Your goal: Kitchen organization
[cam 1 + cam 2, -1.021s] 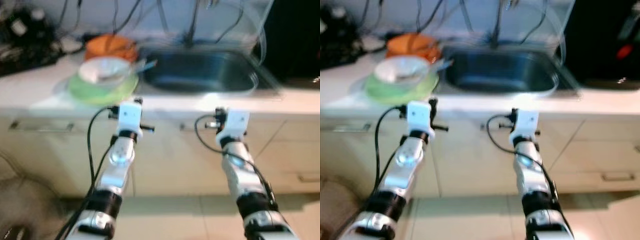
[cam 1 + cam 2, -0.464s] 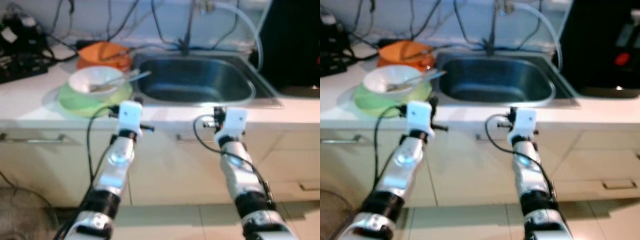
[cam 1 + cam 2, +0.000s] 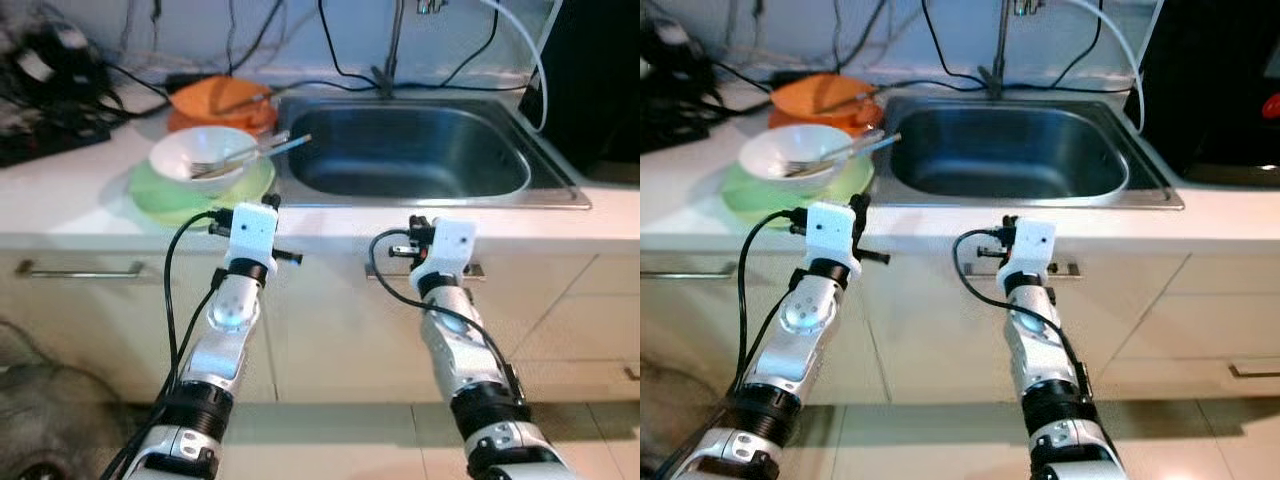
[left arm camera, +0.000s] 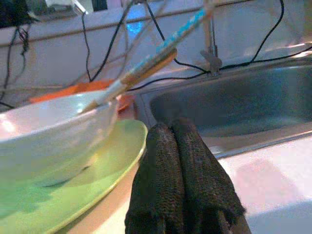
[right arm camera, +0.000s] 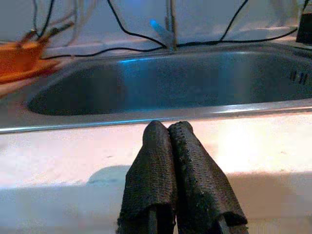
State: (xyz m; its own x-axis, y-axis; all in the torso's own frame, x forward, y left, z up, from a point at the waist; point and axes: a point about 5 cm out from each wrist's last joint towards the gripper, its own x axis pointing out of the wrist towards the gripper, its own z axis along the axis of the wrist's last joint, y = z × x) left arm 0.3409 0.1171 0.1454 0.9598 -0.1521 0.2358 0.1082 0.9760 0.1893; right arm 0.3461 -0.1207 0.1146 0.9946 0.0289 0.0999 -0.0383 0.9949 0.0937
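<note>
We judge approach step: left gripper (image 4: pixel 181 127) and right gripper (image 5: pixel 168 127) pressed together, empty, at counter edge. Next: reach white bowl (image 3: pixel 206 157) w/ chopsticks (image 3: pixel 262 152).

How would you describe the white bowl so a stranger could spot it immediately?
Start at the steel sink; on the counter to its left lies a green plate. The white bowl sits on it, with utensils sticking out, in front of the orange dish.

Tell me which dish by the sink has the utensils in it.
The white bowl, stacked on the flat green plate; utensil handles stick out of it toward the steel sink. The orange dish behind, nearer the wall, has some too.
</note>
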